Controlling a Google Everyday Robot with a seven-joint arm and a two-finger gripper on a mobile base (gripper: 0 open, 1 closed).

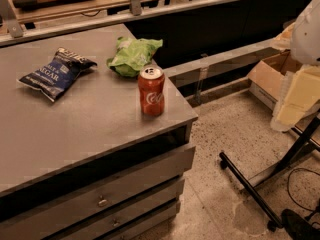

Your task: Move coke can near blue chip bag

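Observation:
The coke can [151, 91], red with white script and a silver top, stands upright on the grey counter [90, 129] near its right edge. The blue chip bag [55, 73], dark navy with white lettering, lies flat at the counter's back left, well apart from the can. The gripper is in view at the right edge. A white rounded shape [307, 29] at the top right edge may be part of my arm, and it is far from the can.
A light green chip bag [133, 55] lies crumpled just behind the can. The counter has drawers [102, 200] below. On the speckled floor to the right are a cardboard box [270, 76] and a black stand [260, 184].

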